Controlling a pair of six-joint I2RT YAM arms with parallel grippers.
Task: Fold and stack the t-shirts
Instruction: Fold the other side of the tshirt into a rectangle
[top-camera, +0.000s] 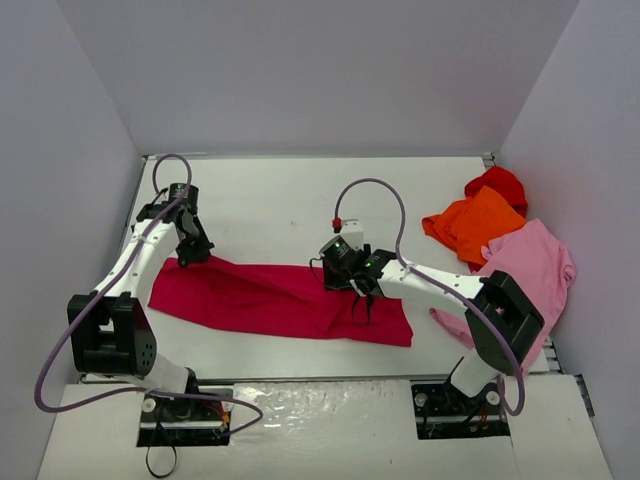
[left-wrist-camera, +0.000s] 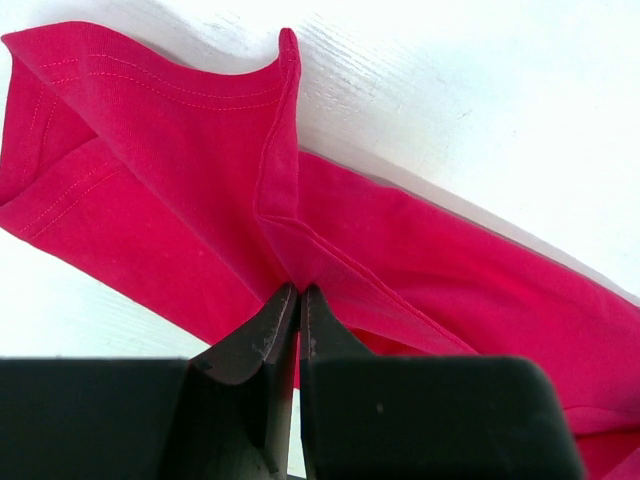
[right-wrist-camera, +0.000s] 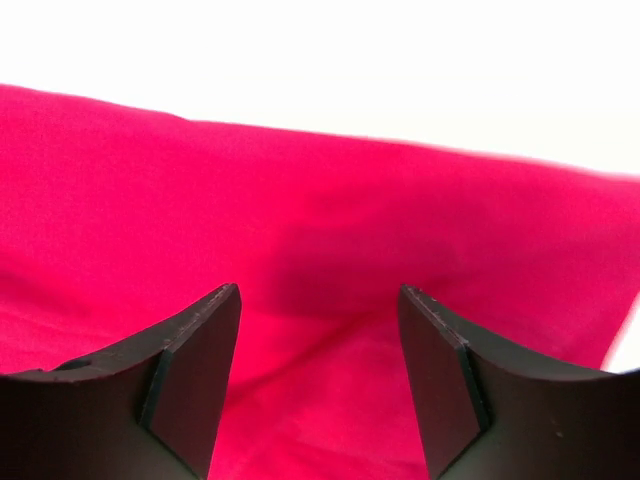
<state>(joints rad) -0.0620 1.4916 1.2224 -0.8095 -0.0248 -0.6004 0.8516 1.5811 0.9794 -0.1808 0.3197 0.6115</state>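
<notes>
The large crimson t-shirt (top-camera: 262, 298) lies as a long folded strip across the table's middle. My left gripper (top-camera: 192, 254) is at its far left edge, shut on a raised pucker of the crimson cloth (left-wrist-camera: 180, 170), which runs up into the closed tips (left-wrist-camera: 299, 290). My right gripper (top-camera: 344, 281) hovers over the strip's right part, open, with only flat crimson cloth (right-wrist-camera: 300, 180) below the gap between its fingers (right-wrist-camera: 318, 291). The orange t-shirt (top-camera: 473, 226), bright red t-shirt (top-camera: 499, 184) and light pink t-shirt (top-camera: 531, 266) lie in a loose heap at the right.
White walls close in the table on the left, back and right. The heap of shirts sits against the right wall (top-camera: 590, 200), with the pink one partly under my right arm's elbow (top-camera: 505, 315). A purple cable (top-camera: 385, 200) loops above the right arm.
</notes>
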